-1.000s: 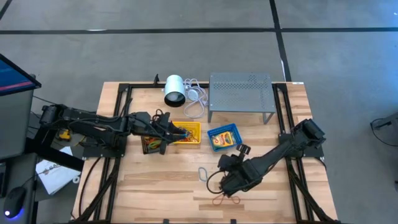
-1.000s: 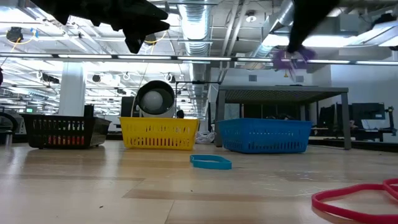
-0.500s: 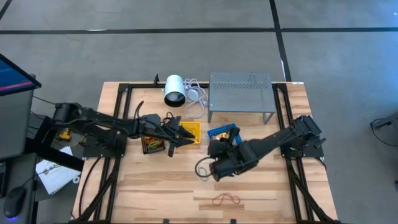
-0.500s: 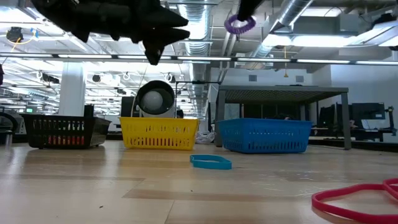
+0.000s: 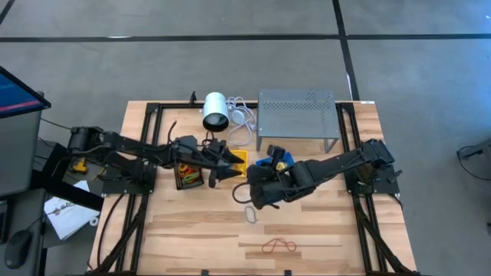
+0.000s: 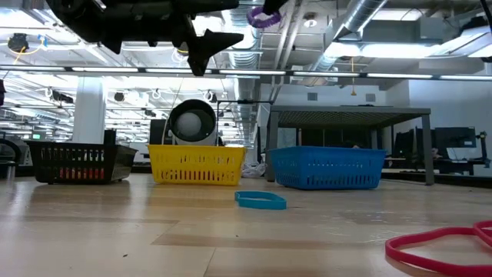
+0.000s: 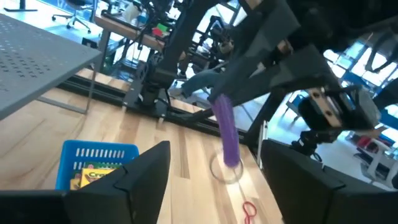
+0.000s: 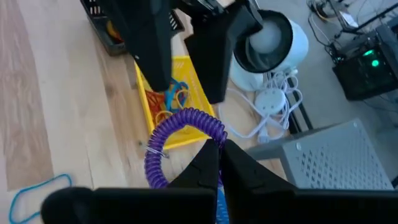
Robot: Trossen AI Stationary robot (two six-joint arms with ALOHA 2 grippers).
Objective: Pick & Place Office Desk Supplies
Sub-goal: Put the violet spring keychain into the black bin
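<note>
Right tool [image 8: 214,155]: you hold it pinched on a purple coil ring [image 8: 180,134], raised above the table [image 5: 192,238] between the yellow tray [image 5: 238,162] and the blue tray [image 5: 285,162]. The ring hangs from the fingertips, loop open toward the yellow tray.

Left tool [image 5: 230,170]: your fingers [image 7: 146,171] stand wide and carry nothing. It hovers over the near rim of the yellow tray, pointing at the right tool. In the left wrist view the ring [image 7: 227,134] hangs upright, long axis vertical, in line with the gap between your fingers but well short of them.

Key relation: the ring lies just beyond the left tool's tips, on the side of the blue tray. I judge a hand-over or a drop into the yellow tray comes next; either way the right arm is the one carrying.

Yellow tray: already holds bands. Blue tray: holds a crayon box [image 7: 99,175]. Black tray [image 5: 184,176]: under the left arm.

Loose on the table: blue band [image 6: 260,200], red band [image 5: 278,246].

Room: open workshop, ducts overhead.
</note>
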